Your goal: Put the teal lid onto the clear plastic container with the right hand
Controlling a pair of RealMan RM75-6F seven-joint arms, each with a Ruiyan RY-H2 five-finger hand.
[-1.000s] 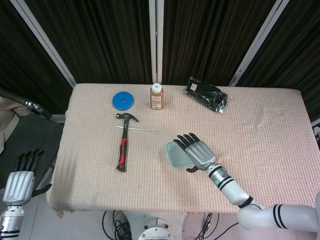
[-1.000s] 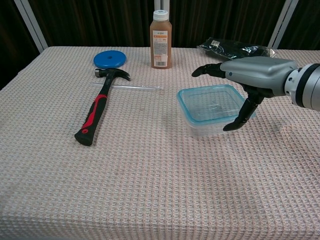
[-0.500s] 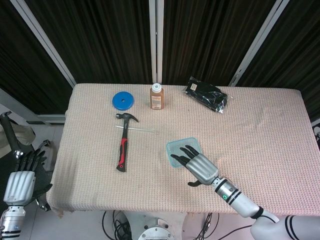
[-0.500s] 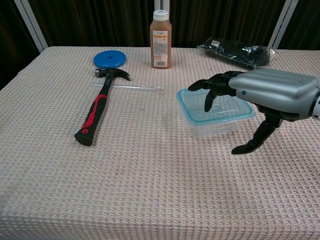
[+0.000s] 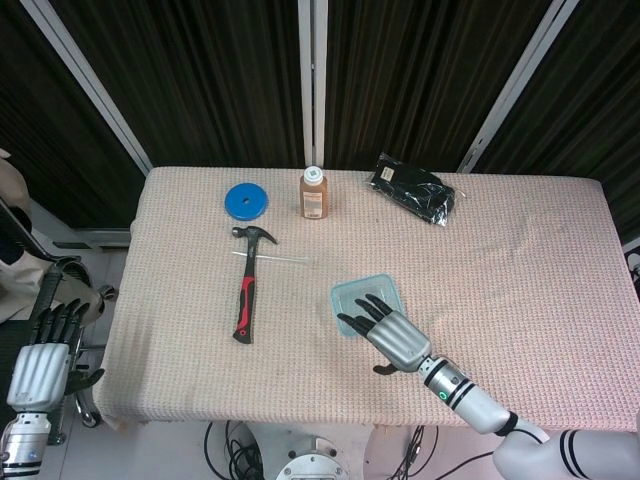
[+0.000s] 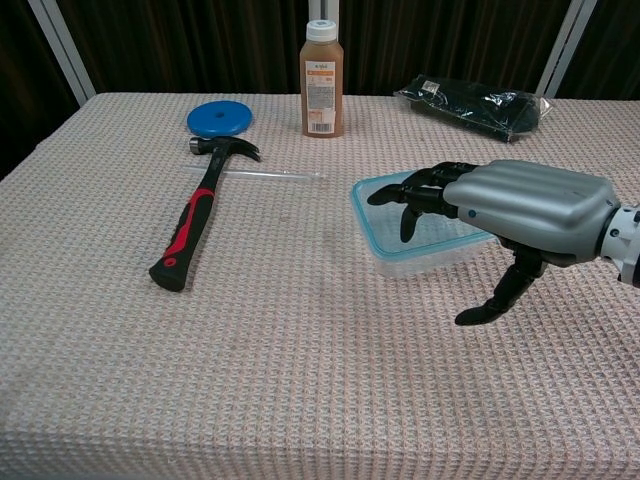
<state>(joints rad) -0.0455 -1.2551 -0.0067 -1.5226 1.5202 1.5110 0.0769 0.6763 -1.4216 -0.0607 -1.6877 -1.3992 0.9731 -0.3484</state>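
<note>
- The desk (image 5: pixel 520 250) fills the middle of the head view, covered in a pink woven cloth.
- The right hand (image 6: pixel 520 215) reaches in from the lower right of the chest view, palm down. Its fingers (image 6: pixel 415 195) are spread and bent over the lid, tips at or just above it, thumb hanging clear on the near side. It holds nothing.
- The left hand (image 5: pixel 40 365) sits at the lower left of the head view, off the desk's edge, fingers straight and slightly apart, empty.
- The hammer (image 6: pixel 195 220) lies left of centre, head toward the far side, red and black handle toward the near edge.
- The container (image 6: pixel 425 245) stands right of centre, partly under the right hand.
- The lid (image 6: pixel 385 210) sits on the container; whether it is pressed fully shut cannot be told.
- The black bag (image 6: pixel 470 103) lies at the upper right.
- The bottle (image 6: pixel 322 80) stands upright at top centre.
- The blue disc (image 6: pixel 219 117) lies flat, left of the bottle.
- A thin clear rod (image 6: pixel 265 174) lies under the hammer's handle, just below the head.
</note>
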